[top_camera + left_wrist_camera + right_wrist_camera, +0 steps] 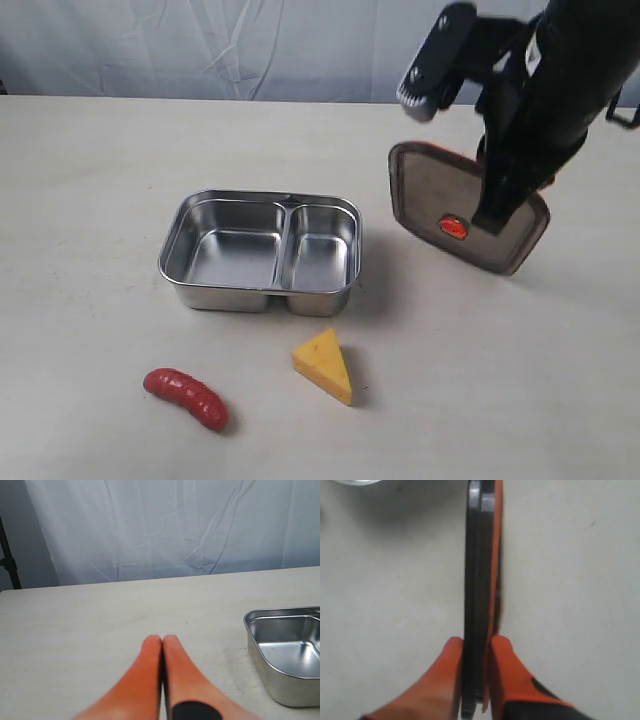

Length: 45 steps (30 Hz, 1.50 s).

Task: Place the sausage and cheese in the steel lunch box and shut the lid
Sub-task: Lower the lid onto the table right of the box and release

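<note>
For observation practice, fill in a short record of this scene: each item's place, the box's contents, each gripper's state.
steel lunch box: open, both compartments empty
lid: gripped edge-on by right gripper, beside the box
sausage: on table, outside the box
cheese: on table, apart from sausage
left gripper: shut, holding nothing

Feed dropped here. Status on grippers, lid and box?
Right gripper shut on the lid, beside the steel lunch box. Left gripper shut, empty. Box open and empty; sausage and cheese on the table. Nothing blocking.
</note>
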{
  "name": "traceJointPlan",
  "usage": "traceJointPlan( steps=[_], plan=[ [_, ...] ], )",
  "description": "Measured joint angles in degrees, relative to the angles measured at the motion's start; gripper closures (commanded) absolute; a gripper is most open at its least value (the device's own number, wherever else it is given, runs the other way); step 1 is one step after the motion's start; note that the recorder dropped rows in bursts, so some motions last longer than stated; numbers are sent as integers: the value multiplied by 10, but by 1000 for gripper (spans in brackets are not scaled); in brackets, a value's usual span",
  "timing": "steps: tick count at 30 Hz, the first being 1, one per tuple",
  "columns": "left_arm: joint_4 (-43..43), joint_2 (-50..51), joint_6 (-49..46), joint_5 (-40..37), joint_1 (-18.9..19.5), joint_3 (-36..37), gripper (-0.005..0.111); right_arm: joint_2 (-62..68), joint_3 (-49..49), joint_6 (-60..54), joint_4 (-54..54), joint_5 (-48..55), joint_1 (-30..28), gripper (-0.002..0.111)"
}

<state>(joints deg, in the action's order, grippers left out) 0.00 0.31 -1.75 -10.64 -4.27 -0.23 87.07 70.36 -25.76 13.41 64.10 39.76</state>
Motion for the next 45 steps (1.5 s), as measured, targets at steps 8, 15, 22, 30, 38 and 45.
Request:
traceJointPlan(
  steps=[8,15,22,30,38,45],
  plan=[
    [0,0,0,0,0,0,107,9,-140,58,19,-65,49,109],
    [0,0,0,0,0,0,107,10,-213,71,-3,-120,55,109],
    [0,0,0,0,0,0,107,14,-249,73,-20,-162,56,109],
    [0,0,0,0,0,0,107,37,-254,67,-47,-196,56,109],
    [0,0,0,0,0,0,107,31,-254,177,-50,-268,56,109],
    [0,0,0,0,0,0,107,-8,-236,328,-51,-298,56,109]
  ],
)
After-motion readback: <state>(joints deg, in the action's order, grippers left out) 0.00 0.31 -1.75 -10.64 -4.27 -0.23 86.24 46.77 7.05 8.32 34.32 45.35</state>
